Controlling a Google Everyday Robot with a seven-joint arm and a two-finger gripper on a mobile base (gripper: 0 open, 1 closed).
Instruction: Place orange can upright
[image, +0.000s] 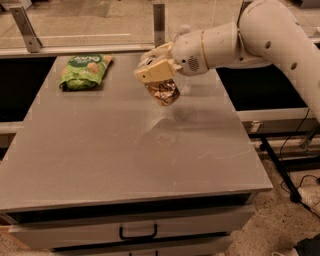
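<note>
Grey and matte, the worktop (100, 165) fills most of the view, with 2 drawers (200, 225) under its front edge carrying black handles (137, 232). Behind it runs a low rail with glass panels, and black cables (290, 165) trail over the speckled floor on the right. A green snack bag (85, 71) lies flat near the far left corner.

From the upper right a white arm (260, 35) reaches in over the far half of the worktop. Its pincer (153, 74), with 2 beige fingers (156, 70), is clamped on the orange can (163, 92). That can hangs just below the fingers, tilted and clear of the surface, well apart from the snack bag. A dim reflection shows on the worktop beneath it.
</note>
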